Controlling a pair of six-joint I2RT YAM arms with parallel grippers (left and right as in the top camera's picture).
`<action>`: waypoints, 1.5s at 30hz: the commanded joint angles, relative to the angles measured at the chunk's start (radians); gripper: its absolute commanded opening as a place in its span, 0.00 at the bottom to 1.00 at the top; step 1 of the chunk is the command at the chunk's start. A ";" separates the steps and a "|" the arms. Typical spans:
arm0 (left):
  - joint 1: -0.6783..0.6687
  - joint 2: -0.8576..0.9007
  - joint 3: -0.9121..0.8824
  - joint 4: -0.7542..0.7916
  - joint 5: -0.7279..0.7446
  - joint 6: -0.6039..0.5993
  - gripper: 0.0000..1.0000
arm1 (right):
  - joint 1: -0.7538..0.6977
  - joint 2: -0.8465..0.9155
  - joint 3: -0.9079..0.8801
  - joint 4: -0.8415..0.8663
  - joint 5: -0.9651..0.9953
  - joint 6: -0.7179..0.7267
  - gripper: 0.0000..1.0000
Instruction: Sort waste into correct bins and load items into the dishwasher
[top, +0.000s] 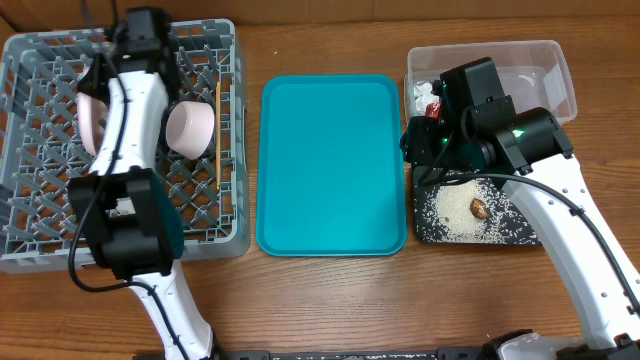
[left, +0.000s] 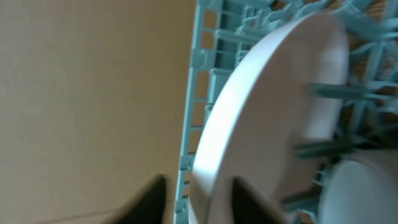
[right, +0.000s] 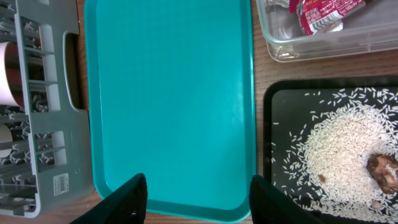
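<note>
Dark fingers (left: 152, 200) of the left hand (left: 199, 202) are seen closest, at the bottom edge of the left wrist view; they are spread apart, with the rim of the plate (left: 273, 106) standing between them; a strip of rack (left: 185, 130) shows between one finger and the rim, so the plate is not seen to be clamped. The plate is stood on edge inside the rack, near its wall; from overhead it is found in the upper left of the frame, partly covered by the left arm. A cup (top: 190, 128) is laid on its side in the rack just right of that arm, and a chopstick (top: 217, 135) is laid along the lattice beside the cup.

The right hand (right: 199, 205) is held open with nothing between its fingers (right: 130, 200), up near the right edge of the teal tray (right: 168, 93), which is set on the table (top: 330, 300) at centre frame. At the lower right of the right wrist view the black tray (right: 268, 124) is seen, strewn with rice (right: 339, 149); a brown lump (right: 382, 171) is lodged in the rice at the frame's right edge. The tub (right: 323, 45) is placed at the upper right, apart from the black tray; the wrapper (right: 323, 12) is lying inside it.
</note>
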 joint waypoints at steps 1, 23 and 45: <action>-0.011 0.021 -0.005 -0.012 -0.059 -0.019 0.52 | 0.004 -0.005 0.013 0.007 0.016 0.000 0.54; -0.043 -0.450 -0.002 -0.312 0.834 -0.211 1.00 | 0.004 -0.005 0.013 0.024 0.023 -0.005 0.53; -0.085 -0.955 -0.003 -0.530 1.221 -0.486 1.00 | 0.004 -0.220 0.117 0.065 0.076 -0.138 1.00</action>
